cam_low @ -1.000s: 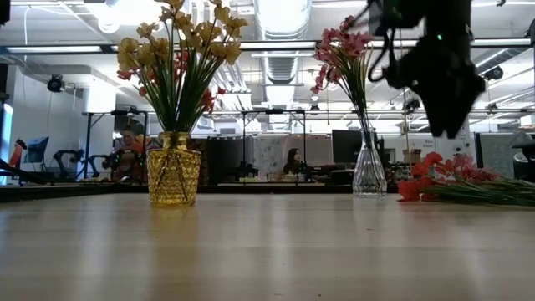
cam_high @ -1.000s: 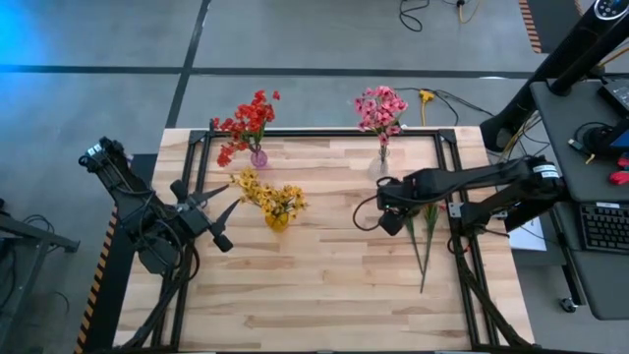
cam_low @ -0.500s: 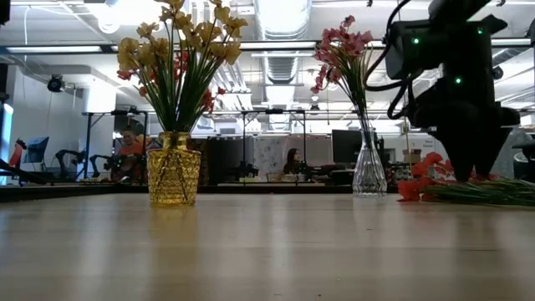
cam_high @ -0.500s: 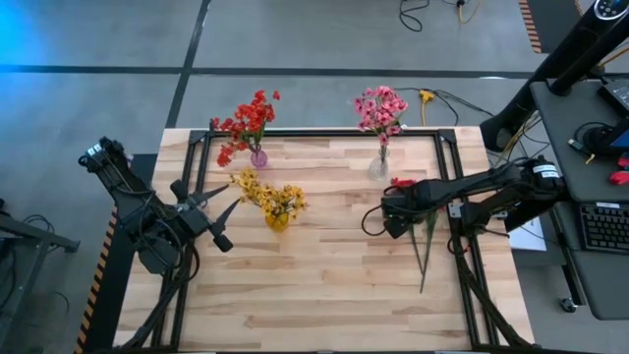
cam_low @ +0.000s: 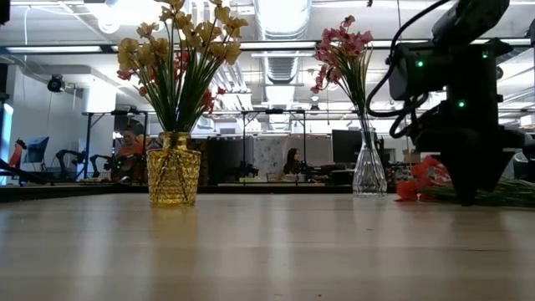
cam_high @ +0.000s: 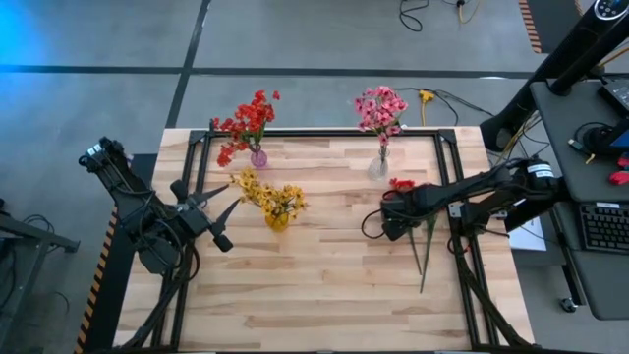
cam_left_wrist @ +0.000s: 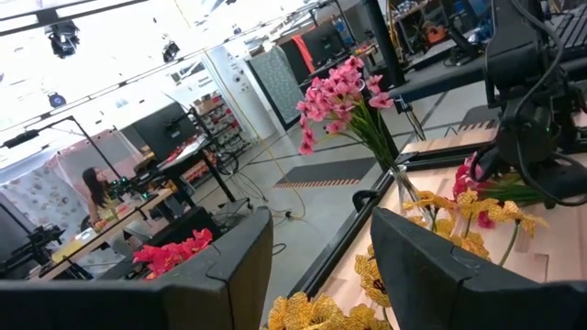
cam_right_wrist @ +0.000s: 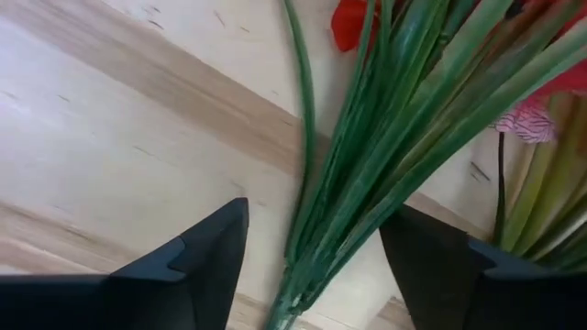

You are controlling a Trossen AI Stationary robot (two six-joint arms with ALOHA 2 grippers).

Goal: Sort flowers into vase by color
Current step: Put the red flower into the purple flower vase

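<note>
A loose bunch of flowers (cam_high: 425, 239) lies flat on the table's right part, red and pink blossoms (cam_high: 401, 184) toward the far edge, green stems (cam_right_wrist: 385, 156) toward the near edge. My right gripper (cam_high: 393, 218) points down over it, low at the table (cam_low: 466, 194). It is closing, with one finger on either side of the stems (cam_right_wrist: 316, 266). Three vases stand on the table: a purple one with red flowers (cam_high: 257, 157), a yellow one with yellow flowers (cam_high: 277, 220) and a clear one with pink flowers (cam_high: 379, 165). My left gripper (cam_high: 228, 224) waits open at the table's left.
A black frame (cam_high: 324, 132) runs along the table's edges. The clear vase stands just beyond the right gripper, toward the far edge. Bare wood (cam_high: 314, 285) fills the middle and near part of the table. A desk with a keyboard (cam_high: 601, 226) stands off the right side.
My right gripper has come down from well above the table to table height over the lying flowers, and has begun to close. The flowers and the vases have not moved.
</note>
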